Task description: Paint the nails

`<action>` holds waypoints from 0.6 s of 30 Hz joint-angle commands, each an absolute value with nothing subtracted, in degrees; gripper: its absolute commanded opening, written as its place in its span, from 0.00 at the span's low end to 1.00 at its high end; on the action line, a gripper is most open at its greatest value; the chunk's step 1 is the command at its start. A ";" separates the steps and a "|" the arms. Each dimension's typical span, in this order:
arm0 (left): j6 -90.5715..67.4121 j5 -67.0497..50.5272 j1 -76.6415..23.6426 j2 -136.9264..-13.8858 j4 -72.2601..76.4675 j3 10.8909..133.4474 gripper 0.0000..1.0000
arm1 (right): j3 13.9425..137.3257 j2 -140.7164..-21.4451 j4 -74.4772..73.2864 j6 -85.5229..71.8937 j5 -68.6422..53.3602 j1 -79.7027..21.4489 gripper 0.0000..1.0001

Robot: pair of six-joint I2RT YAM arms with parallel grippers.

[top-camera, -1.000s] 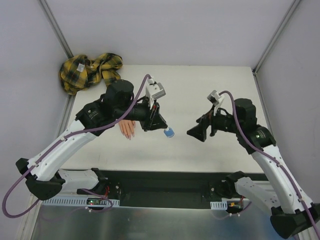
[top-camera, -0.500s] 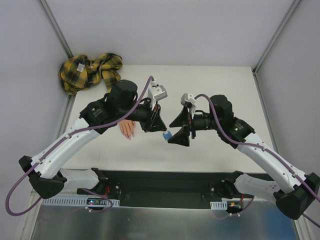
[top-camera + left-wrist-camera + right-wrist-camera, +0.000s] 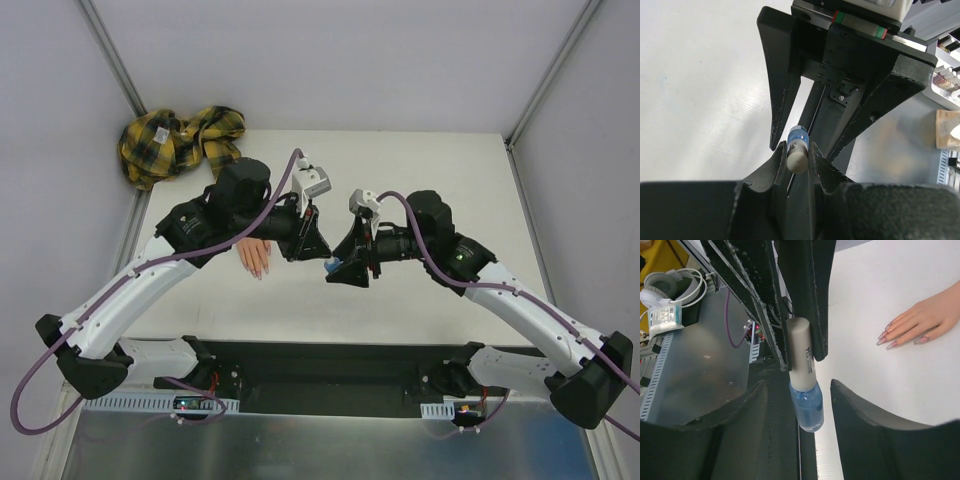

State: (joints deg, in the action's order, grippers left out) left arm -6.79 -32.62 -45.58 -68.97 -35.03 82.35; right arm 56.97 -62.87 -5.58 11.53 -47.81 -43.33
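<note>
I start at my left claw point(image 3: 797, 151). Its two black fingers are pressed together on the white cap point(image 3: 801, 347) of a small blue bottle point(image 3: 806, 411), and the cap is pinched tight between the pads. The bottle hangs in the air above the bench point(image 3: 430, 180). In the right wrist view its cap points up and its blue glass body points down.

My right claw point(image 3: 800, 390) faces the left one, tip to tip, near the middle of the bench. Its fingers stand apart, one on each side of the blue glass. I see bare bench between the glass and one finger. The other side is in shadow, and I cannot tell whether that finger touches the glass.

Moving outward, a flesh-coloured mannequin hand point(image 3: 925, 317) lies flat on the bench, just beside the left claw on its outer side. Its fingers are stretched out towards the near edge. The nails point(image 3: 882, 341) are long, glossy and pinkish-purple, and they rest on the white surface at the fingertips. In the overhead view the left arm covers the wrist, so only the fingers show.

Further out, at the far left corner of the bench, a yellow and black plaid sleeve point(image 3: 180, 140) lies in a crumpled heap against the wall.
</note>
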 commanded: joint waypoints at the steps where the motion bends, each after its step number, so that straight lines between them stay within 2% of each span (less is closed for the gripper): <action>1: -6.50 -32.61 -44.56 -66.18 -32.61 84.02 0.00 | 56.69 -62.23 -1.32 11.69 -49.48 -43.68 0.52; 6: -6.85 -32.69 -44.21 -65.65 -32.61 83.93 0.00 | 56.60 -62.14 -1.14 11.16 -48.61 -44.47 0.43; 7: -7.20 -32.61 -44.21 -65.65 -32.52 83.85 0.00 | 56.86 -62.14 -1.23 10.73 -48.26 -44.73 0.38; 8: -7.47 -32.26 -44.21 -65.74 -32.52 83.93 0.00 | 57.13 -62.31 -1.40 10.55 -47.90 -44.74 0.21; 10: -8.87 -29.55 -44.21 -65.57 -32.52 83.94 0.00 | 58.00 -62.49 -2.02 10.20 -44.50 -45.35 0.01; 11: -9.66 -27.62 -44.21 -65.48 -32.61 83.85 0.00 | 58.18 -62.14 -3.59 10.89 -40.38 -45.96 0.01; 12: -11.15 -24.55 -44.21 -65.48 -32.78 84.02 0.00 | 58.27 -61.62 -4.82 11.59 -32.60 -47.27 0.01; 13: -16.38 -13.99 -44.21 -65.57 -33.39 84.20 0.00 | 58.27 -60.13 -5.88 12.56 -10.07 -52.42 0.00; 15: -22.82 -4.43 -44.21 -66.26 -38.37 85.94 0.00 | 58.62 -59.94 -7.21 16.86 11.33 -58.86 0.00; 16: -26.59 -1.52 -44.21 -67.49 -39.97 86.57 0.00 | 58.71 -60.72 -6.42 17.92 26.91 -63.93 0.00; 18: -29.08 2.96 -44.30 -67.94 -40.95 86.23 0.00 | 60.02 -63.01 -4.49 21.25 38.17 -67.22 0.00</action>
